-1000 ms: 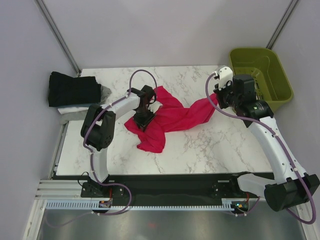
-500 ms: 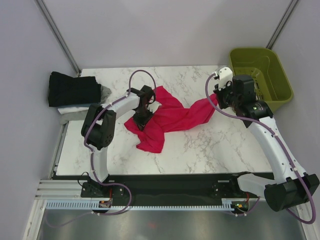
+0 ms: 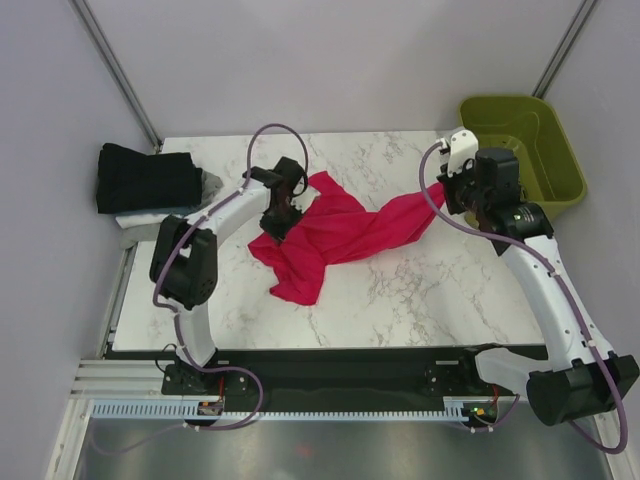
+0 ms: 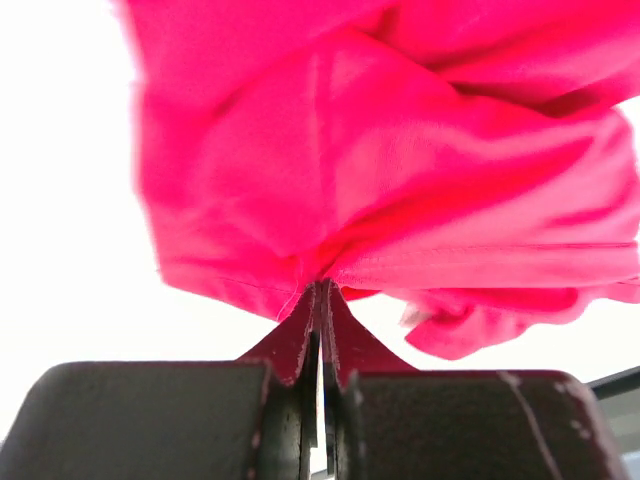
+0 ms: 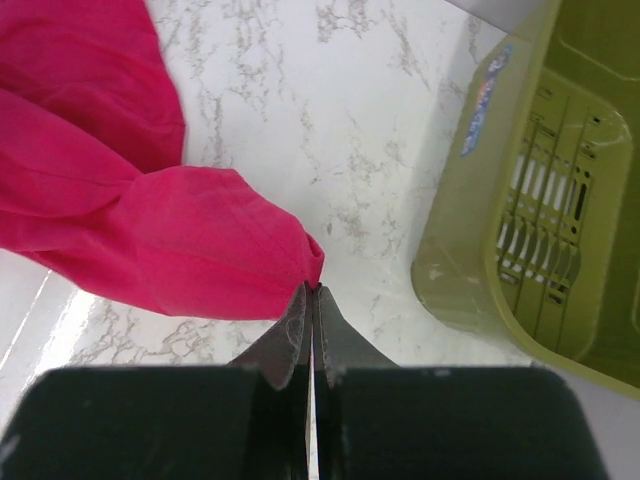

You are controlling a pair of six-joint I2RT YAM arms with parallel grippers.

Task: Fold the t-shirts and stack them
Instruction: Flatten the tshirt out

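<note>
A crimson-pink t-shirt (image 3: 340, 232) lies crumpled across the middle of the marble table (image 3: 420, 290), stretched between both arms. My left gripper (image 3: 277, 215) is shut on the shirt's left part; in the left wrist view the cloth (image 4: 380, 200) bunches right at the gripper's (image 4: 322, 292) tips. My right gripper (image 3: 440, 190) is shut on the shirt's right end, pinching a corner of the cloth (image 5: 190, 250) just above the tips (image 5: 312, 293). Folded t-shirts, black (image 3: 148, 178) on top of grey and white ones (image 3: 140, 225), sit at the table's left edge.
An olive-green plastic basket (image 3: 520, 150) stands at the back right, off the table's corner; its slotted wall (image 5: 520, 200) is close to my right gripper. Grey walls and metal posts enclose the table.
My left gripper has closed on the pink shirt and shifted slightly back and up, pulling the cloth with it. My right gripper has moved a little to the right, drawing the shirt's end along.
</note>
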